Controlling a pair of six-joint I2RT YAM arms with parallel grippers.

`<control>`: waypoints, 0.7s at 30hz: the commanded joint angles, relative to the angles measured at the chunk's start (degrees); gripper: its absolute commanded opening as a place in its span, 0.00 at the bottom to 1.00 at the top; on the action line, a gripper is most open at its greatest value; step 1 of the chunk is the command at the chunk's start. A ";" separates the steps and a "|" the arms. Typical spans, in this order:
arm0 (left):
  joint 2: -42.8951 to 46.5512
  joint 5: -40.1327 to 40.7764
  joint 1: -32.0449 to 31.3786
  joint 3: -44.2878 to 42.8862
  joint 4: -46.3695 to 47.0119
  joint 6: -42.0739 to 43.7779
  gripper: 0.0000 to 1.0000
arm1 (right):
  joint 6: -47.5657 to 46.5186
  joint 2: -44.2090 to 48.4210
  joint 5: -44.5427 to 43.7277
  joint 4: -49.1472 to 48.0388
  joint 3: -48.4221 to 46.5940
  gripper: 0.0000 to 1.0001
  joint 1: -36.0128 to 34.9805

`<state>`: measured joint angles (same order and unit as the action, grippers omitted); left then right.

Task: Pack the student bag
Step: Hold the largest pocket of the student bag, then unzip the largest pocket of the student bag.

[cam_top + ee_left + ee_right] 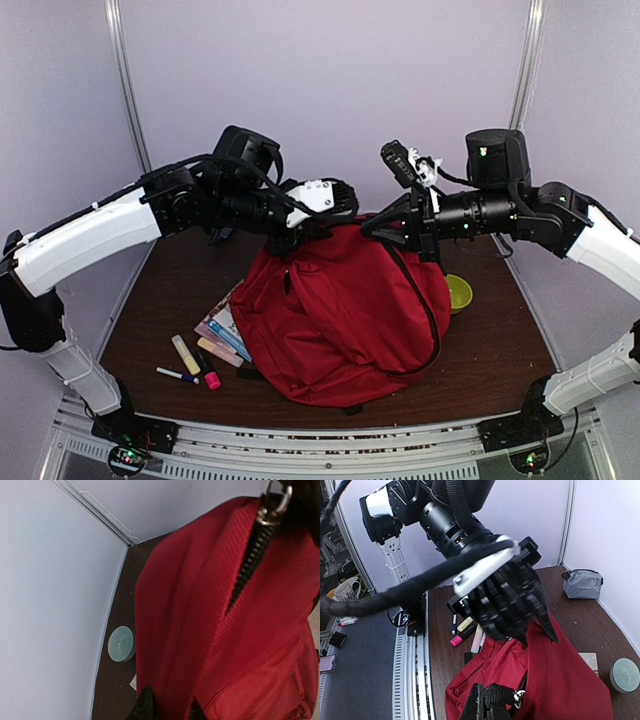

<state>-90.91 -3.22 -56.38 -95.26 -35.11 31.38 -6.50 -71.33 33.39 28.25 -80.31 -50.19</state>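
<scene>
Working on the opening step, I judge: the student bag (340, 320) sits humped in the middle of the table (500, 355), and I see nothing packed into it yet. Its zip teeth (250, 565) run down from the top as a dark line; how far they are parted I cannot tell.

My right gripper (485, 703) is pressed together at the top of the bag and looks to be pinching the zip pull (274, 504), whose metal ring sits right at its tips. My left gripper (170, 709) is just beside it, its fingertips (145, 705) standing either side of a ridge of red fabric. Whether they bite it firmly I cannot tell.

The highlighters (186, 355) and books (225, 325) lie toward the table's front left corner, the books against the bag's left flank.

Next I would want the left grip sure on the fabric as an anchor. Then I would draw the pull along the teeth with the right, keeping the cloth taut so the slider doesn't snag.
</scene>
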 commanded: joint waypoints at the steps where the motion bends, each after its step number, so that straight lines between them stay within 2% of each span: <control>1: -0.84 0.94 0.99 -3.05 5.44 -0.28 0.13 | -0.79 1.46 0.74 -1.53 -0.16 0.00 -0.52; 4: -0.67 -1.47 1.10 -2.92 5.49 -0.20 0.10 | -0.96 1.59 0.72 -1.53 -0.02 0.00 -0.54; 6: -0.32 -2.36 1.10 -2.74 5.49 -0.26 0.00 | -1.09 1.57 0.55 -1.45 -0.02 0.00 -0.52; 9: 0.77 -2.79 1.17 -2.54 5.24 -1.41 0.00 | -0.80 1.68 -2.17 -0.95 -0.23 0.00 -0.54; 12: 3.67 -2.91 2.20 -0.76 6.58 -6.01 0.00 | 1.04 2.02 -9.17 -0.26 -0.75 0.00 0.40; 15: 8.66 -3.13 3.71 3.23 10.48 -10.93 0.00 | 5.25 3.05 -12.66 -0.25 0.08 0.00 4.23; 21: 17.38 -4.49 4.07 9.01 15.28 -14.57 0.00 | 14.20 8.12 -10.69 -6.56 6.86 0.00 15.04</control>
<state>-79.55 -6.04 -52.90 -87.09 -29.12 21.37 0.73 -67.53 25.19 26.72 -76.25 -40.58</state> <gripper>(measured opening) 0.027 0.022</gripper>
